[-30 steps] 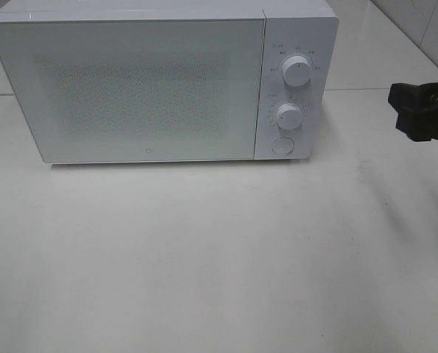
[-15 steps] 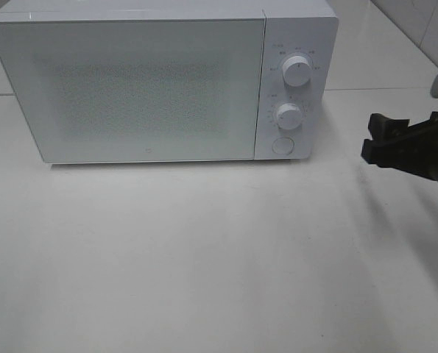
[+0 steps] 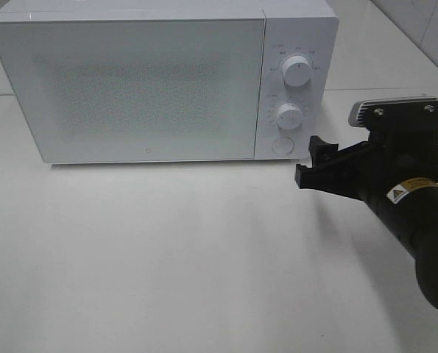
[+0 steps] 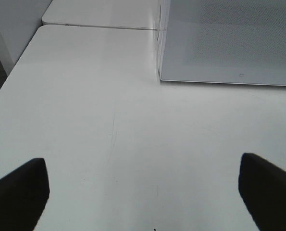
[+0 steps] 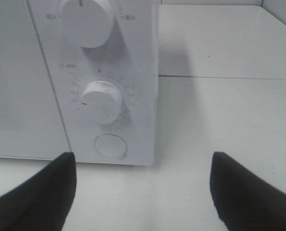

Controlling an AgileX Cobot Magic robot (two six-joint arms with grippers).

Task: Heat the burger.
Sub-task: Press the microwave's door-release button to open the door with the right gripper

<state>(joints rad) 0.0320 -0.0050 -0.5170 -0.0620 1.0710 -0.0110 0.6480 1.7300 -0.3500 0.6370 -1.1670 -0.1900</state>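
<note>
White microwave point(image 3: 160, 81) is set at the far side of the white tabletop point(image 3: 204, 257). Its door point(image 3: 130, 88) is shut, and the frosted, speckled panel cannot be seen through. The burger is not seen in any view; whether it sits behind the door cannot be told.

The control panel is on the microwave's right end: upper knob point(image 3: 297, 72), lower knob point(image 3: 288, 115), and a round button point(image 3: 281, 145) under them.

The right hand point(image 3: 308, 160) is held just right of and slightly nearer than the microwave's lower right corner, level with the button and pointed at the panel. It is close to the panel, but no contact is seen in the wrist view. Its black fingers point(image 5: 37, 192) are spread wide and released, with nothing grasped. The black right arm point(image 3: 417, 213) is stretched in from the near right.

The left hand point(image 4: 143, 192) is shown only in its wrist view. It is held over bare tabletop, left of and nearer than the microwave's left front corner and well apart from it. Its fingers are spread wide and released, with nothing between them.
</note>
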